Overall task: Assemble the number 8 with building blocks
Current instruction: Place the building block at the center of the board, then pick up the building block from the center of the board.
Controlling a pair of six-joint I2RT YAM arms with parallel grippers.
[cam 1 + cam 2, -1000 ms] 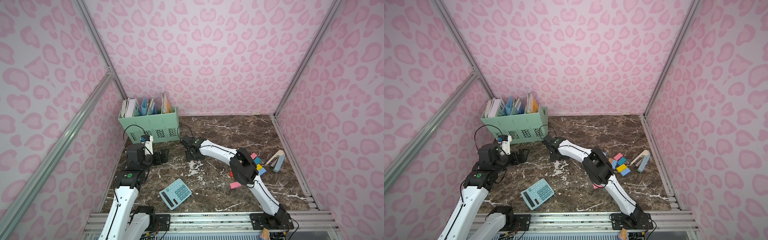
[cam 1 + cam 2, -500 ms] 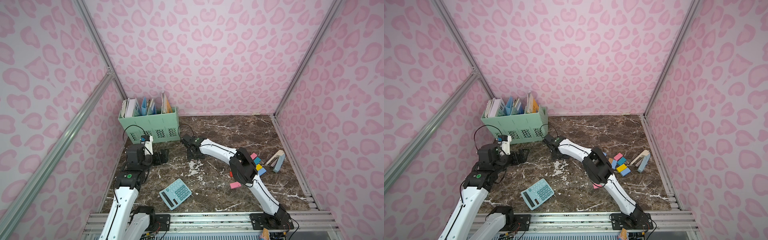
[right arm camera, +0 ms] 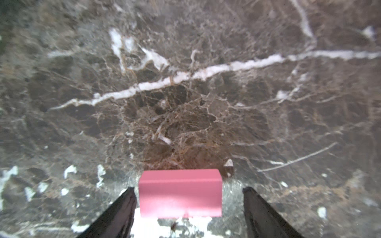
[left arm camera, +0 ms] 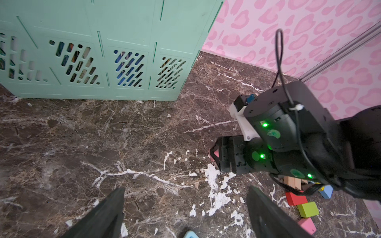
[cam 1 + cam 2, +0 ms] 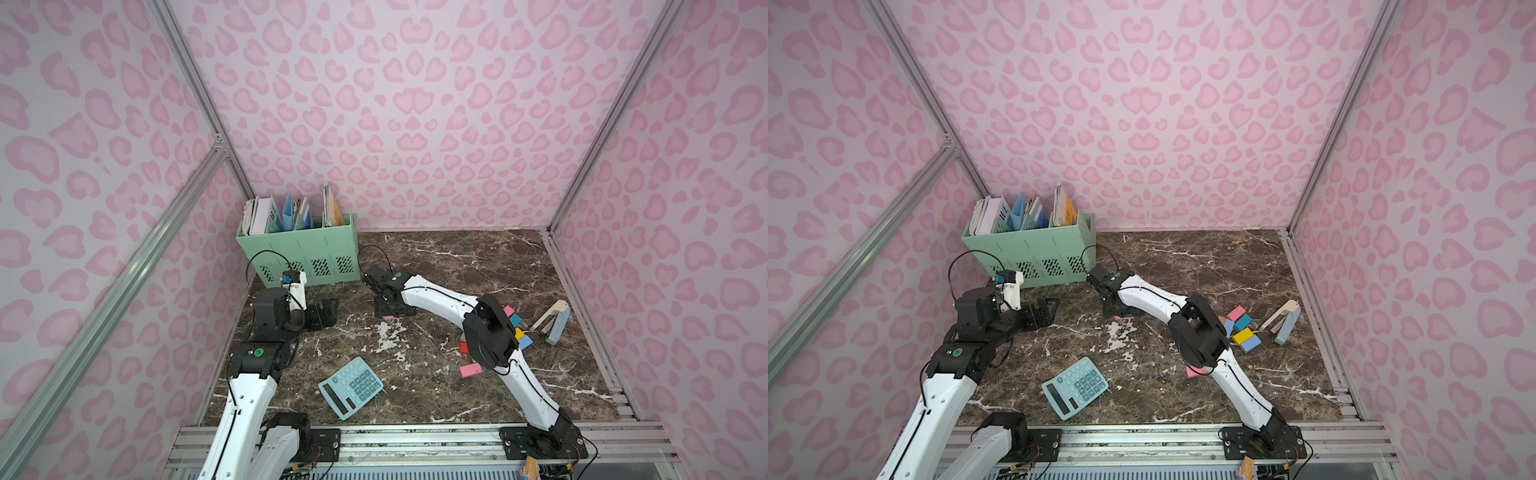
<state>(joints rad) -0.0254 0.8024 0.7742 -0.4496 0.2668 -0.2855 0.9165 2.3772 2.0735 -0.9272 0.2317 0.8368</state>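
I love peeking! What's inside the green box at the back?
Books and folders stand in the green box, white, blue and orange tops sticking out. Its wall hides their lower parts, except through the slots.

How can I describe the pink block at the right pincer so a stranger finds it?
Find the green file box at the back of the table. Before it, the right pincer straddles one pink block with open jaws. Other pink blocks lie near the pile.

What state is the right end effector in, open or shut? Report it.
Open: both fingers stand clear of the pink block between them.
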